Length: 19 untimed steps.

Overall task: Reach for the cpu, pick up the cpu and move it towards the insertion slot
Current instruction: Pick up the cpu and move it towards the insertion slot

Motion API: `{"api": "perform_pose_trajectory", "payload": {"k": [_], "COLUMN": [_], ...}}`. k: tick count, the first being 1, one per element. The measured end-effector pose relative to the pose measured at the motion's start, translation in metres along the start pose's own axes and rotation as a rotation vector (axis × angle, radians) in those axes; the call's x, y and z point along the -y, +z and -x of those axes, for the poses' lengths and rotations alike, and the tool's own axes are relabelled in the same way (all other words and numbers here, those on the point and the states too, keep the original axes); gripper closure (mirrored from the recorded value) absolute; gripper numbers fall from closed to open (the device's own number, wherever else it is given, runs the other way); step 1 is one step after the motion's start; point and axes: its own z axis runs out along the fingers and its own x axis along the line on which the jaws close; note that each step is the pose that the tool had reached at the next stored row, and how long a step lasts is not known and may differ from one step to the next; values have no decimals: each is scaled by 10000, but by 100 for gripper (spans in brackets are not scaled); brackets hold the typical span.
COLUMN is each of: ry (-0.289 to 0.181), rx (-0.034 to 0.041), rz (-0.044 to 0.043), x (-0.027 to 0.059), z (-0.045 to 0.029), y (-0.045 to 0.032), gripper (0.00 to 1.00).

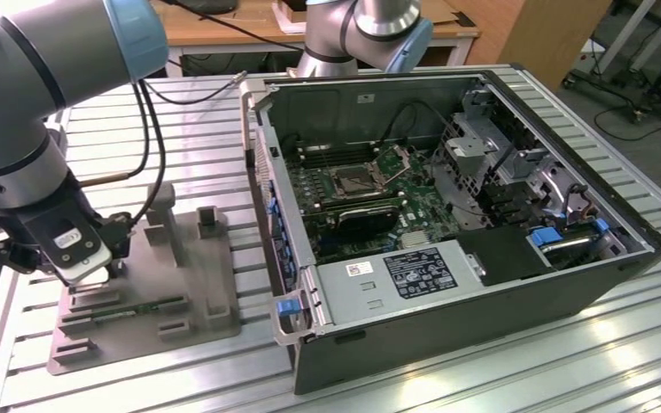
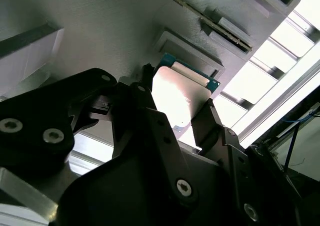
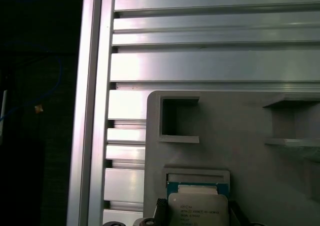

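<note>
In the second wrist view the cpu (image 2: 181,92), a flat square chip with a shiny silver top and a teal rim, sits between two black fingers (image 2: 145,94) that press on its opposite edges. The first wrist view has the cpu (image 3: 198,208) just off its empty shallow pocket (image 3: 197,176) in the grey holder. My gripper (image 1: 87,274) hangs low over that holder at the exterior view's left, shut on the cpu. The insertion slot (image 1: 354,179), a metal-framed socket with its plate raised, lies in the green motherboard inside the open computer case, well off toward the exterior view's right.
The grey holder (image 1: 199,284) has upright posts and a thin green circuit strip (image 1: 135,307). The open case (image 1: 446,292) has tall walls around the board. A second arm's base (image 1: 360,39) stands behind the case. Ribbed aluminium table (image 1: 560,361) lies all around.
</note>
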Motion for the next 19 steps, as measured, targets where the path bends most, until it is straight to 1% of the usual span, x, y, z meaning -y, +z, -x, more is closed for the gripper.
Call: {"api": "perform_pose_trajectory", "payload": {"k": [19], "ry": [0], "rx": [0], "rz": [0], "x": [-3], "z": [0], "y": [-46], "gripper": [45]}}
